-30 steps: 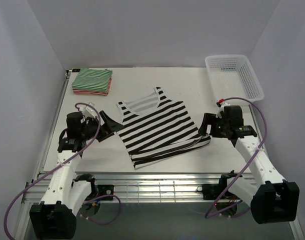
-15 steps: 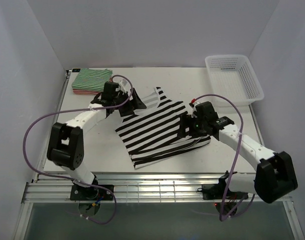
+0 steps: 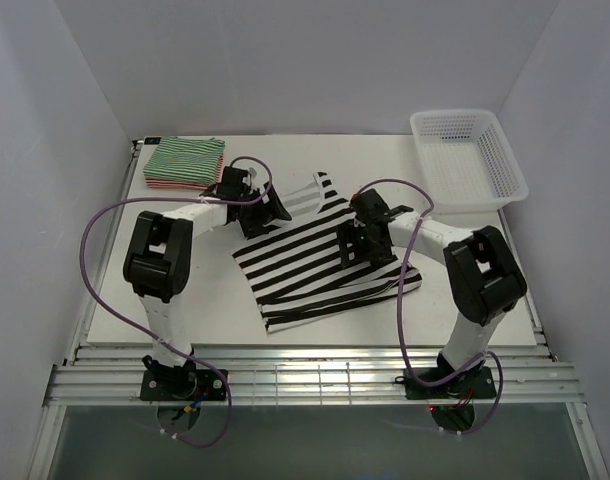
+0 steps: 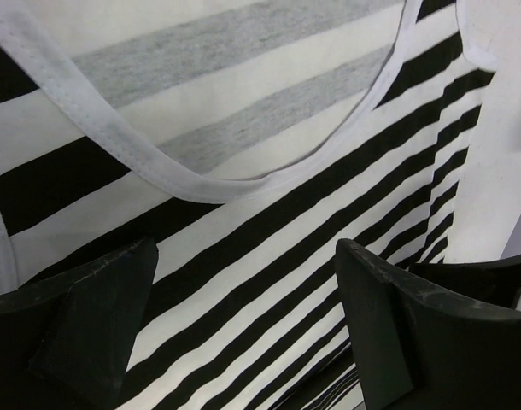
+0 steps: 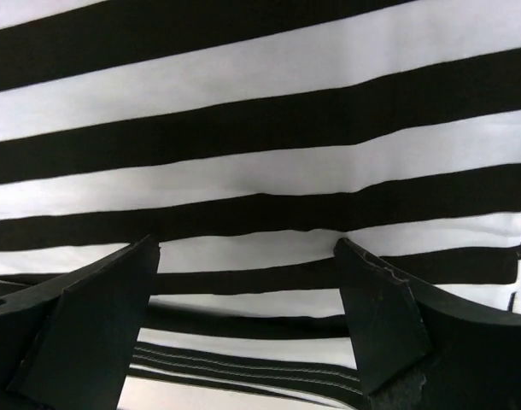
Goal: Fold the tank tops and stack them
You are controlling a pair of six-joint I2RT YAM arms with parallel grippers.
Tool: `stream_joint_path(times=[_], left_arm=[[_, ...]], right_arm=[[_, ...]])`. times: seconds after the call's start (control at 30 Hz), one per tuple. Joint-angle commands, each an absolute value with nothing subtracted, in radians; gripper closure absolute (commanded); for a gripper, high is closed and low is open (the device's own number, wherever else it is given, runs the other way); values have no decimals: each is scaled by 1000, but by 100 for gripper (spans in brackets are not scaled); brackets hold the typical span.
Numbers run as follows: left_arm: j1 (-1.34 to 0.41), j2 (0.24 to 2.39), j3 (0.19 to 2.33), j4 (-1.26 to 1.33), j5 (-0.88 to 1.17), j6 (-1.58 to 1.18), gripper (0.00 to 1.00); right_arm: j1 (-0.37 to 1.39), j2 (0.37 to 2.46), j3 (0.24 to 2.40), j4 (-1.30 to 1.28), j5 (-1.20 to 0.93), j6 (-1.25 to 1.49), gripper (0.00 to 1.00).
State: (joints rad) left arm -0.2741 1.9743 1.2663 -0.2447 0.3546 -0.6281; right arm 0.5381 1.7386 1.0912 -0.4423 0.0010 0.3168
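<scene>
The black-and-white tank top (image 3: 315,260) is soft, matt knitted cloth with a smooth white binding. The basket (image 3: 455,114) is white plastic; the left gripper (image 4: 245,256) has scuffed matt black fingers (image 4: 90,342).

The left arm (image 3: 161,256) and right arm (image 3: 482,272) are extended forward from their bases and angled inward toward each other. The left gripper (image 3: 269,212) is held low with its jaws spread wide. The right gripper (image 3: 351,246) is held low too, its black fingers (image 5: 90,329) set wide apart.
</scene>
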Motion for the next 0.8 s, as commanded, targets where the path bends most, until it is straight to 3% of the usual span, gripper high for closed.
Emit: stream_joint_path(times=[0.0,0.17,0.43,0.63,0.77], left_arm=[[-218,1971,1181,-397,163,-687,2],[-184,1725,894,-425,51,-837,2],[-189,1372,724,-548,-2,-854,2],[-225,1261,863,-597,-34,-845,2],[-236,1298,933,-574,-57,-839,2]], right_arm=[[532,1822,1195,-474,46,273,10],[525,1992,1400,-489,11,171,10],[534,2152,1804,-595,-98,-75,10],[624,2016,1809,-623,37,-97,10],[682,1921,1634,-601,63,-42,10]])
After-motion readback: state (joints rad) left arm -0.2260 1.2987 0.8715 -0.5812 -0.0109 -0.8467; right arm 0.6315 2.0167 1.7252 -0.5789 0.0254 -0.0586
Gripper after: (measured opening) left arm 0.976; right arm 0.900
